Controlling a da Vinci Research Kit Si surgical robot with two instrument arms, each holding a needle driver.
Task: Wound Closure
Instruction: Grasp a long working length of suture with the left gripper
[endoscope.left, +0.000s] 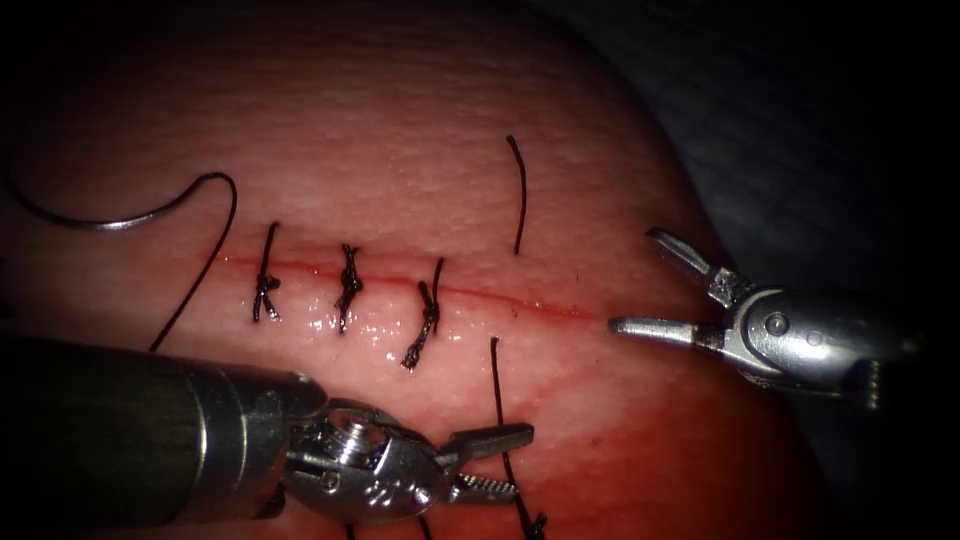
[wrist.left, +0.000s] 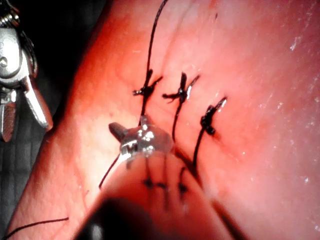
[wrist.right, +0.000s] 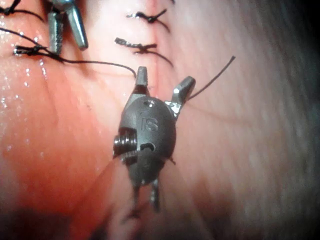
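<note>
Dark bench around pink pork-belly tissue (endoscope.left: 400, 110); horizontal red cut (endoscope.left: 520, 305) closed by three black knotted stitches (endoscope.left: 347, 287). Left steel tool (endoscope.left: 500, 462) below cut, parted, empty. Right steel tool (endoscope.left: 640, 283) at cut's right end, wide apart, empty. Curved steel needle (endoscope.left: 100, 222) lying loose, far upper left, tip cut off by shadow; black thread (endoscope.left: 195, 270) trailing.

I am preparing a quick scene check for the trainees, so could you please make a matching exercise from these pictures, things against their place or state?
Things:
1. needle
2. left claw
3. right claw
4. knotted stitches

Places or states:
A. open and holding nothing, at the cut's right end
B. lying free on the tissue, far left
C. three in a row across the cut
D. open and holding nothing, below the cut, beside a loose thread

Pairs: 1-B, 2-D, 3-A, 4-C
</note>
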